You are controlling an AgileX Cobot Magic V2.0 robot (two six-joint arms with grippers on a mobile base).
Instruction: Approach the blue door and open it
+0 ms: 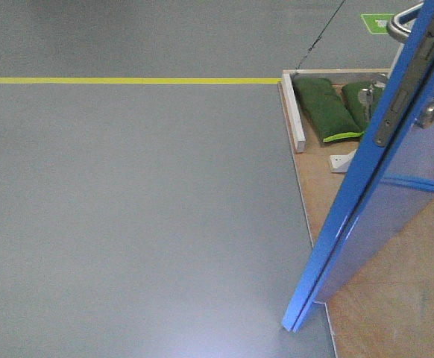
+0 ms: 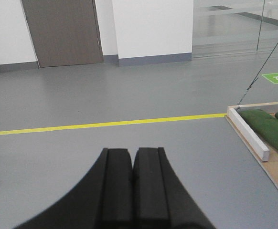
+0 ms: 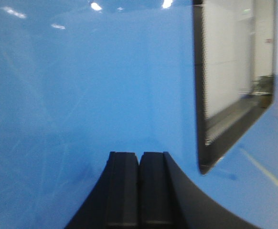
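My right end effector [image 3: 139, 160] has its jaws pressed together with nothing between them, close in front of the glossy face of the blue door [image 3: 81, 95]. I cannot tell whether it touches the panel. A dark-framed glass pane [image 3: 234, 81] sits in the door, up to the right. My left end effector [image 2: 132, 157] is likewise closed tight and empty, hanging over the grey floor [image 2: 58, 157]. On the front camera the door stands ajar at the right, edge towards me, its lower corner at the rim of a plywood platform [image 1: 381, 298]. The latch plate [image 1: 396, 112] shows on that edge, with the lever handle [image 1: 398, 22] above. Beyond lie green sandbags [image 1: 323, 108] beside a white brace [image 1: 298, 112], then a yellow floor line [image 1: 127, 80].
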